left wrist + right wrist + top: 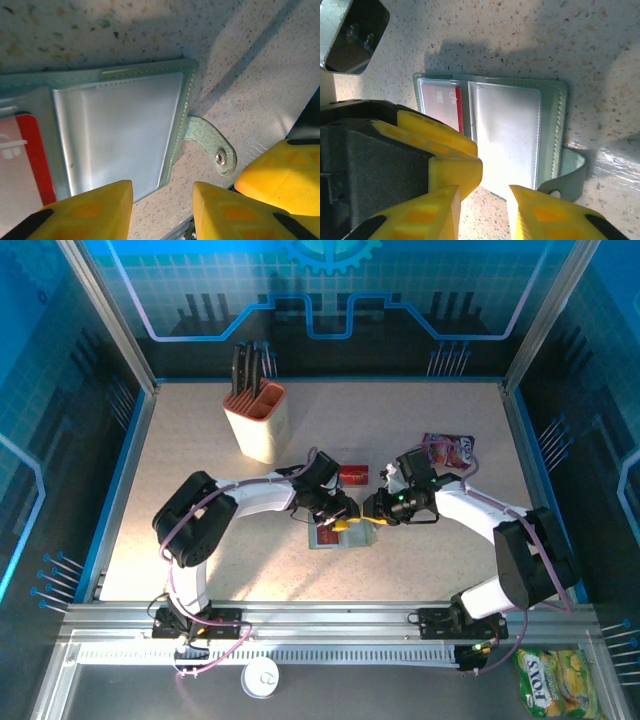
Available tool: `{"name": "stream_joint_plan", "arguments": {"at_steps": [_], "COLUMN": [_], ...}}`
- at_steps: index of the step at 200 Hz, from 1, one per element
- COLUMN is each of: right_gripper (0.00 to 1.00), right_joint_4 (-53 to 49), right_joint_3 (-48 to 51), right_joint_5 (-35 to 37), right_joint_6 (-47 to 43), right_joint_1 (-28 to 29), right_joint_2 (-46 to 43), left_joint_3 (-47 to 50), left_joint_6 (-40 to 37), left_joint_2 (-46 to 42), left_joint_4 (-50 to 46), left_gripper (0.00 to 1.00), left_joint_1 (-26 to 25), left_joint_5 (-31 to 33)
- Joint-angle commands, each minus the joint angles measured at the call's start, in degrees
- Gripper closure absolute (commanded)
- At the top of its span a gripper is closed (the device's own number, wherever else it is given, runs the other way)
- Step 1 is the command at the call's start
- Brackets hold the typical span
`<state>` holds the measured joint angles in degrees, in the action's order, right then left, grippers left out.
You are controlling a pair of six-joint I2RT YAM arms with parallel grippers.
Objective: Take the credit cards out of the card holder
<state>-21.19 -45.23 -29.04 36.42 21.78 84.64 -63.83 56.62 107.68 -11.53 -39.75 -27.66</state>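
Grey-green soft fold-open card holder (pixel 520 125) lies open flat beneath both pincers. Left pincer (pixel 162 212) and right pincer (pixel 485 215): jaws narrowly apart, holding nothing. Red plastic card (pixel 22 170) sits pocketed, left of the left pincer. Step: extraction. Next, likely: pin holder, pinch card edge, slide out.

The card holder (pixel 120 125) is pale grey-green with lighter stitching and shiny clear sleeves. The credit card (pixel 22 165) inside is red with white markings. The left gripper (pixel 162 210) and right gripper (pixel 484 212) are yellow-fingered. The bench (pixel 150 30) is beige with dark speckles.
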Motion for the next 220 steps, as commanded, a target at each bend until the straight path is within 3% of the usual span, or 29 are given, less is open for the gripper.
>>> {"name": "stream_joint_plan", "arguments": {"at_steps": [1, 134, 220], "right_gripper": [0.68, 0.70, 0.72], "right_joint_4": [1.0, 5.0, 5.5], "right_joint_3": [-1.3, -8.1, -9.6], "right_joint_5": [-1.4, 4.1, 3.4], "right_joint_6": [1.6, 7.5, 7.0], "right_joint_1": [2.1, 13.4, 14.1], "right_joint_2": [1.8, 11.7, 14.9], "left_joint_3": [2.0, 15.0, 17.7], "left_joint_6": [-1.3, -6.0, -6.4], "left_joint_2": [-2.9, -12.6, -11.6], "left_joint_4": [-0.3, 1.1, 1.7], "left_gripper": [0.65, 0.79, 0.96], "left_joint_1": [1.3, 9.1, 9.9], "left_joint_5": [0.1, -3.1, -1.8]}}
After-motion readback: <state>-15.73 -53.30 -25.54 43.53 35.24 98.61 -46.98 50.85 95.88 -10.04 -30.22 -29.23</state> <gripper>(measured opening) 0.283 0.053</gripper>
